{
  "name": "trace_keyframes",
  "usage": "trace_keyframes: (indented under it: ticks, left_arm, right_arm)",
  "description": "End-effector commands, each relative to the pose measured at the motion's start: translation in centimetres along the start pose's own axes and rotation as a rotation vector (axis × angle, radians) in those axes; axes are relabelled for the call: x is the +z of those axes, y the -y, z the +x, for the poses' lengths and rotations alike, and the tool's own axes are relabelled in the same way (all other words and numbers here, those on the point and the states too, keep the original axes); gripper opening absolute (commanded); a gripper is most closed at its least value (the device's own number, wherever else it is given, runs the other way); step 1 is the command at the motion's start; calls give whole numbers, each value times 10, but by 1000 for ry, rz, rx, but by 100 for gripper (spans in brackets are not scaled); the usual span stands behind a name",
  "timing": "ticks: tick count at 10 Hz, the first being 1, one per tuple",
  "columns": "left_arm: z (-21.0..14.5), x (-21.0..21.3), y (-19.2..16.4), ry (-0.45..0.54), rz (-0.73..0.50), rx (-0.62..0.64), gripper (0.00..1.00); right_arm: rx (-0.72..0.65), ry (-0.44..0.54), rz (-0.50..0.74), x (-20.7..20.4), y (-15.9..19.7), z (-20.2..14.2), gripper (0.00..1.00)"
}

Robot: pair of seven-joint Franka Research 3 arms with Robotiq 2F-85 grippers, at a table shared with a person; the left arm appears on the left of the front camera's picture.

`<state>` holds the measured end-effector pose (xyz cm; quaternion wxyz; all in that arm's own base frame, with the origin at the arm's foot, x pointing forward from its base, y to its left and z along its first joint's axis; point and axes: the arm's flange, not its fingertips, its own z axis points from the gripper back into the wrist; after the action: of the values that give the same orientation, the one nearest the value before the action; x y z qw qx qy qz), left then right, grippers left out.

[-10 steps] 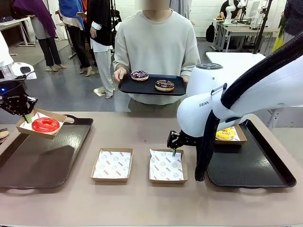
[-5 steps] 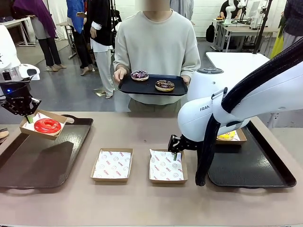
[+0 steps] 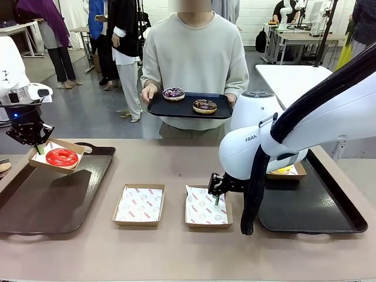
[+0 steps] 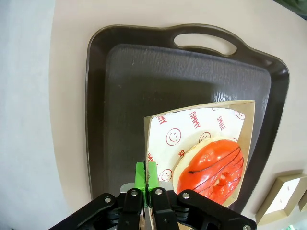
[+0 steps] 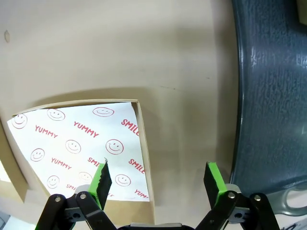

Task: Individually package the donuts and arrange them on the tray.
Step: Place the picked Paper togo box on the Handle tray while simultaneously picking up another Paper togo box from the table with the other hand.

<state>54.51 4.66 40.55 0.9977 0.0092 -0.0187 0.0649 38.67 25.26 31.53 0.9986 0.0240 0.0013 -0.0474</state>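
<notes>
Red donut [image 3: 61, 157] lies in a box [image 3: 77, 147] clamped by the left gripper [image 3: 39, 148] above the left tray [image 3: 35, 205]. Right gripper [image 3: 217, 198], fingers spread, hangs right of that tray.

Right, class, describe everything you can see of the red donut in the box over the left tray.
The glossy red ring donut shows a pale dough edge under its icing and a thin dark line across the top. It lies in a shallow brown cardboard box, on white paper printed with red smileys. The left arm's fingers are shut on the box's edge, not on the donut, and hold it slightly tilted above the dark plastic tray.
</notes>
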Motion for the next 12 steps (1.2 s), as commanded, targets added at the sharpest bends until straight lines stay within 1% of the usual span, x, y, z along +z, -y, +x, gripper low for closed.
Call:
trace_keyframes:
  ticks: [1, 6, 12]
  left_arm:
    - [12, -5, 0, 11, -14, 40, 2]
    - [27, -28, -1, -23, -23, 41, 2]
    - [29, -30, 3, -32, -37, 41, 2]
  right_arm:
    - [-17, -11, 19, -5, -9, -2, 100]
    - [-16, -7, 18, -4, -12, 0, 100]
    - [-27, 2, 18, -5, -11, 3, 100]
